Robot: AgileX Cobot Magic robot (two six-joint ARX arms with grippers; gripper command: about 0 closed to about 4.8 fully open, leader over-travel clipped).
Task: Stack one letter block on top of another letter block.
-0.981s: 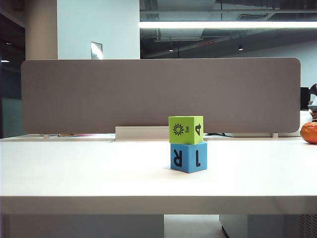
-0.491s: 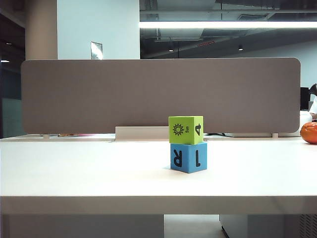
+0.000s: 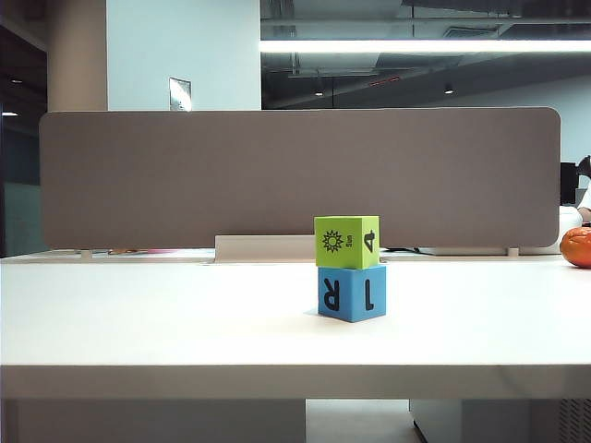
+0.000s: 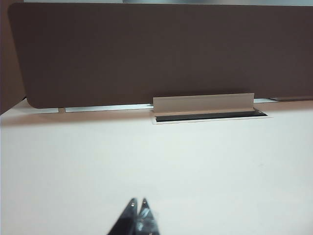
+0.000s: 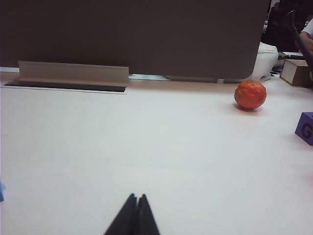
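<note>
Green block (image 3: pixel 346 242): stacked on blue block (image 3: pixel 351 293), mid-table. Left gripper (image 4: pixel 138 202) and right gripper (image 5: pixel 136 197): both closed, empty, over bare table, neither near stack.

Past the tabletop's (image 3: pixel 185 314) far right edge, above the orange ball (image 3: pixel 577 247), a white sleeve-like shape (image 3: pixel 585 197) now shows where grey clutter sat earlier.

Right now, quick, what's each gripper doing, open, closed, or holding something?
Left gripper: closed, holding nothing, above bare table.
Right gripper: closed, holding nothing, above the table, away from the orange ball.
</note>
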